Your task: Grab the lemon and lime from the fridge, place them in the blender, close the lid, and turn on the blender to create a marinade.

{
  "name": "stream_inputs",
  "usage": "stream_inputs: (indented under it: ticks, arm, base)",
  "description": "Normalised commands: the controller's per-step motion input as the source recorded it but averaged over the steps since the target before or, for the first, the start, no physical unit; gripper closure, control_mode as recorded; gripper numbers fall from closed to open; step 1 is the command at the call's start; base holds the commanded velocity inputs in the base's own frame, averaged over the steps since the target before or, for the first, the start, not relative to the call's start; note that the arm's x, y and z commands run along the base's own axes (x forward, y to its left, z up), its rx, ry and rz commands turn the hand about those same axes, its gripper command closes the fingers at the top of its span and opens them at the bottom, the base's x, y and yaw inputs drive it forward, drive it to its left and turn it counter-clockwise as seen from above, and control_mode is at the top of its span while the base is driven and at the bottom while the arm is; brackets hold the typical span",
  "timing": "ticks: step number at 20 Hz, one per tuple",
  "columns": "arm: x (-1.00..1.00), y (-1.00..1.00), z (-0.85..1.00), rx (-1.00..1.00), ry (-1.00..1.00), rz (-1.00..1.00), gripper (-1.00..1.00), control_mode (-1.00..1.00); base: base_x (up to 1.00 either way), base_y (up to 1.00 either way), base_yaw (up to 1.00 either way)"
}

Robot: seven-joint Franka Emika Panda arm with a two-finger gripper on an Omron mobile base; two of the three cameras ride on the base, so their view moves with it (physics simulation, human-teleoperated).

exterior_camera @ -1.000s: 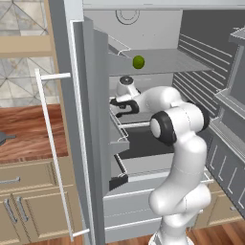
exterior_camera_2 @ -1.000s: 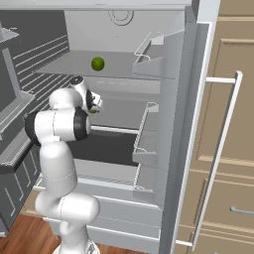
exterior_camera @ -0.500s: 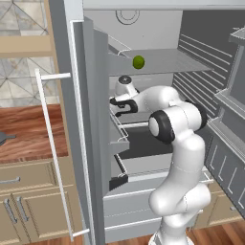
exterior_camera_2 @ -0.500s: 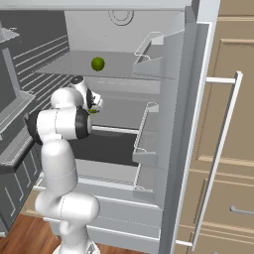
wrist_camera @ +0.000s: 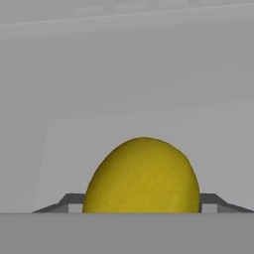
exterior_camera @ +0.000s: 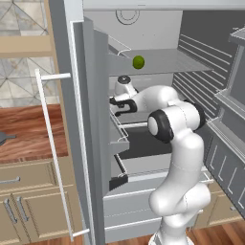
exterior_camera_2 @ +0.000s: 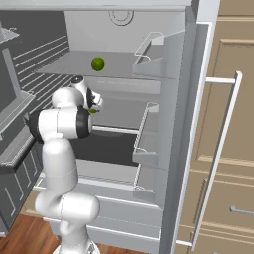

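While the arm reached into the open fridge [exterior_camera: 95, 95] at mid-shelf height, the gripper [wrist_camera: 142, 211] had a dark finger tip [wrist_camera: 67, 202] at each side of the lemon [wrist_camera: 143, 176]; whether they pressed it, I could not tell. The lime [exterior_camera: 138, 62] sat alone on the upper shelf, near its front edge.

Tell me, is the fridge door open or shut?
Open. The fridge door is swung wide, showing the lime on a shelf inside.
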Motion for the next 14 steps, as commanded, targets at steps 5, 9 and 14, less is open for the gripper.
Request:
stream_inputs:
  ticks: [5, 9, 14]
  arm:
    - [-0.11, -0.01, -0.4, 0.0, -0.04, 0.0, 1.0, -1.0]
    - [-0.93, -0.08, -0.27, 0.0, -0.16, 0.04, 1.0, -1.0]
    - [-1.0, -0.22, -0.25, 0.0, -0.14, 0.05, 1.0, -1.0]
  base:
    - [0.0, 0.0, 0.0]
    - [0.0, 0.0, 0.0]
    - [0.0, 0.0, 0.0]
